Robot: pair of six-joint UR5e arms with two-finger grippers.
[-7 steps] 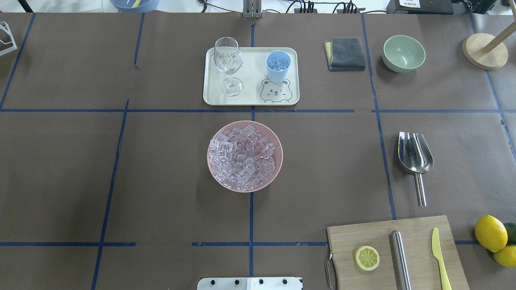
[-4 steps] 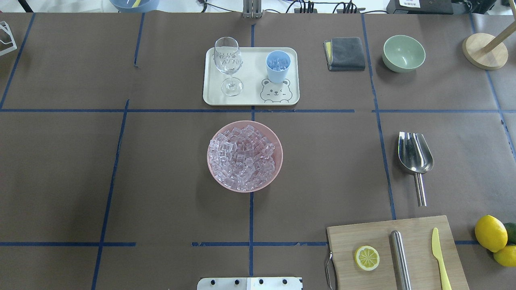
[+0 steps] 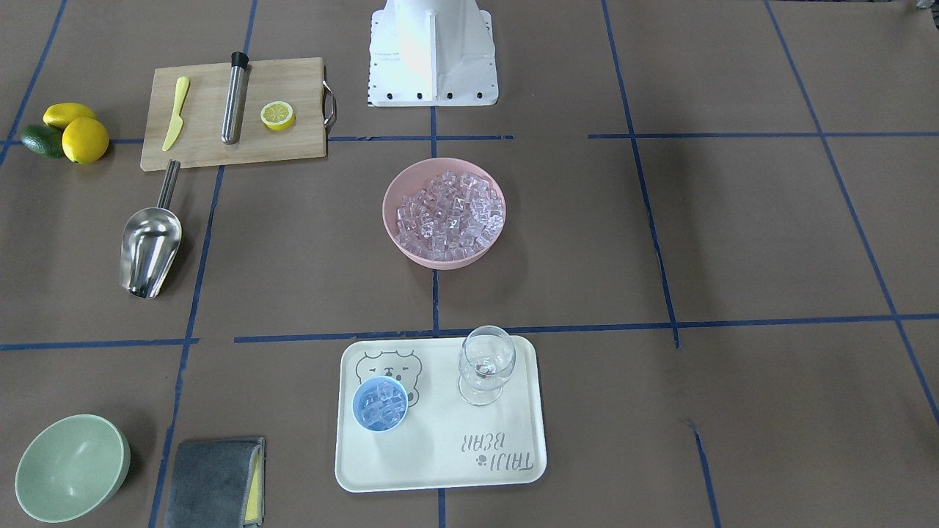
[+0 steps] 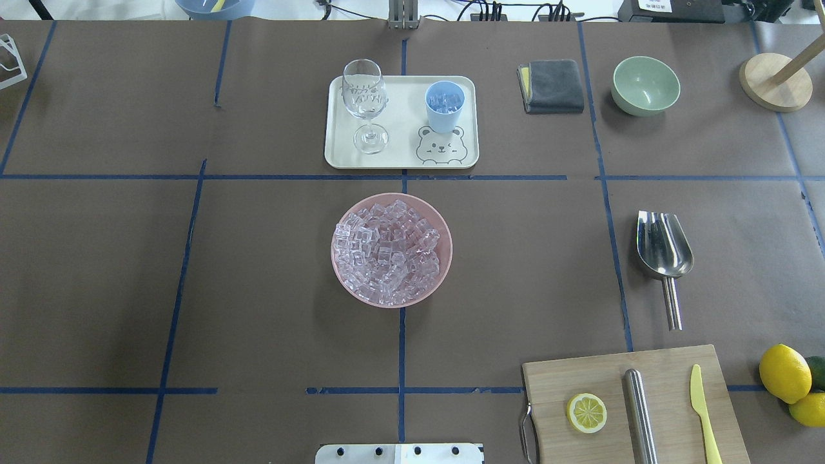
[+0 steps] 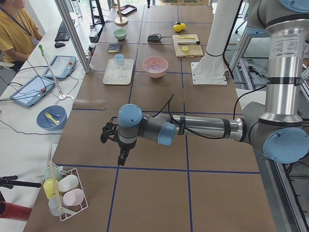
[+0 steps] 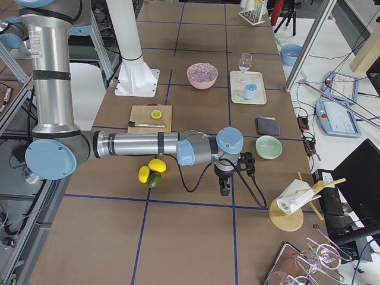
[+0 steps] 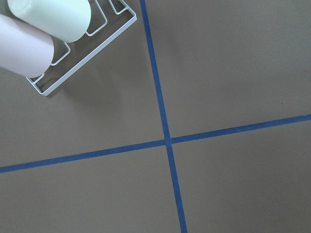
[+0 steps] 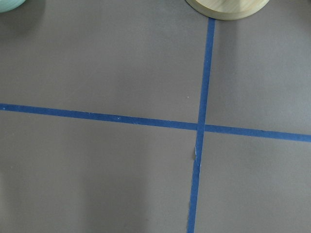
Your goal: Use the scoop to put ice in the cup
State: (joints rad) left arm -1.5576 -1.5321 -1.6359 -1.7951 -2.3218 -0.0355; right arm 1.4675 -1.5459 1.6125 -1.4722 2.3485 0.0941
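Neither gripper shows up in the overhead or front views, only in the side cameras. The left gripper point(image 5: 121, 158) hangs pointing down over bare table at the robot's left end, near a wire rack point(image 5: 72, 195) of cups. The right gripper point(image 6: 225, 189) does the same at the right end, not far from the green bowl point(image 6: 268, 146). Honestly can't tell how far open either one is from these angles. Both are well away from anything the task needs, and I can't make out anything in either.

The scoop point(image 4: 664, 248) lies flat on the table on the robot's right, with its handle pointing back toward the cutting board point(image 4: 561, 380), and nothing is touching it. The cup point(image 4: 445, 106) stands upright on the tray point(image 4: 399, 158) next to the wine glass point(image 4: 365, 96), and it's got a few cubes in it. Most of the ice point(image 4: 387, 254) is piled in the pink bowl point(image 4: 341, 283) in the middle of the table, between the tray and the robot base.

Compared with the overhead shots from a second ago, literally nothing on the table has moved: scoop, cup, bowl and tray are all in the same spots.
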